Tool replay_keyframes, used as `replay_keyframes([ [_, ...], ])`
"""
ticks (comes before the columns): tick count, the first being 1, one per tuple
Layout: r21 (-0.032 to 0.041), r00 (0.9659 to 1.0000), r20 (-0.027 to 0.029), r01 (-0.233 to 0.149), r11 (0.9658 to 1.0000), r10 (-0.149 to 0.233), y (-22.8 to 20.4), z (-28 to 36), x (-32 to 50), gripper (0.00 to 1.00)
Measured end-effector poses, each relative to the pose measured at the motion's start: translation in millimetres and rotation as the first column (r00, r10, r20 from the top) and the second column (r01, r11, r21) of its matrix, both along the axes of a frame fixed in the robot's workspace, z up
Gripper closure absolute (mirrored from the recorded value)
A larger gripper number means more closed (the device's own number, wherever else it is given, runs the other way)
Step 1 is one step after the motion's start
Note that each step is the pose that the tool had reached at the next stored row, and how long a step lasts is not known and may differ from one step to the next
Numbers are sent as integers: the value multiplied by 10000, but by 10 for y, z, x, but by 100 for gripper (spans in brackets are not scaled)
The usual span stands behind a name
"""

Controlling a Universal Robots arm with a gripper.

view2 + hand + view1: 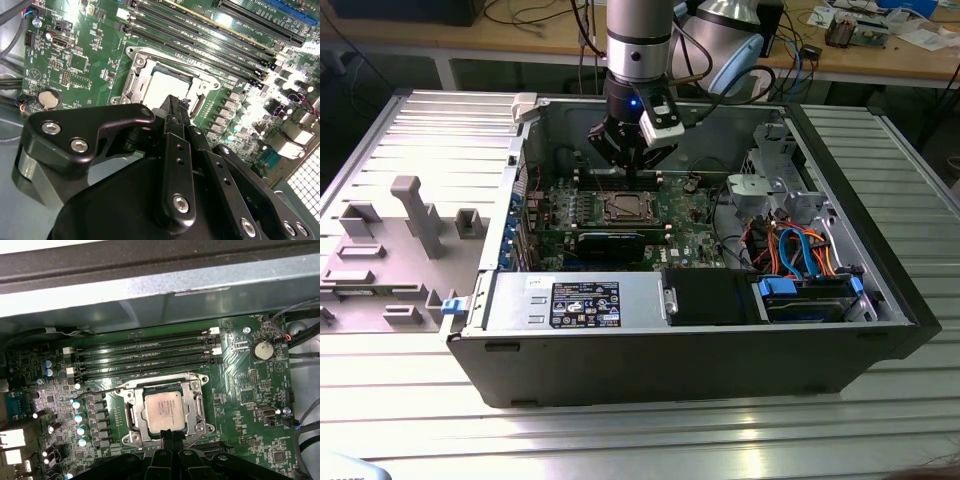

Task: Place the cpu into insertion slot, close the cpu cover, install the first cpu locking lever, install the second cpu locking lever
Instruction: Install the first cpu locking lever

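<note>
The cpu (165, 411) lies flat in the insertion slot (129, 396) on the green motherboard (240, 405). Its silvery face (165, 87) shows in both wrist views. The cpu cover (198, 409) rests down around it as a silver frame. One thin locking lever (106, 390) juts out from a corner of the slot. Another thin rod (194, 440) lies by my fingertips. My gripper (170, 434) is shut with nothing between its fingers, its tips at the slot's edge. In the exterior view it (632, 165) hangs just behind the slot (625, 207).
Long black memory slots (145, 360) run beside the socket, near the case wall (160, 295). A row of capacitors (79, 422) stands on one side. A drive cage (775, 185) and coloured cables (800, 250) fill the exterior view's right of the open case (700, 360).
</note>
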State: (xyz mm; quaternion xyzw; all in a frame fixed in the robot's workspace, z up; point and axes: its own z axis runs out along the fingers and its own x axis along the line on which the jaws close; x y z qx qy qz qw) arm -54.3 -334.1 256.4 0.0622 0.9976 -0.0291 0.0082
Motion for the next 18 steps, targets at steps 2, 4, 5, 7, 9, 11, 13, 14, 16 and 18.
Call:
replay_keyframes([
  [2, 0, 10000, 0, -32, 10000, 32, 0, 0, 0, 89],
  [4, 0, 10000, 0, -88, 10000, 88, 0, 0, 0, 89],
  [5, 0, 9999, 0, -101, 9999, 101, 0, 0, 0, 89],
  [7, 0, 9999, 0, -132, 9999, 132, 0, 0, 0, 89],
  [9, 0, 9999, 0, -164, 9999, 164, 0, 0, 0, 89],
  [11, 0, 9998, 0, -193, 9998, 193, 0, 0, 0, 89],
  [13, 0, 9998, 0, -221, 9998, 221, 0, 0, 0, 89],
  [14, 0, 9997, 0, -234, 9997, 234, 0, 0, 0, 89],
  [16, 0, 9996, 0, -267, 9996, 267, 0, 0, 0, 89],
  [18, 0, 9995, 0, -308, 9995, 308, 0, 0, 0, 89],
])
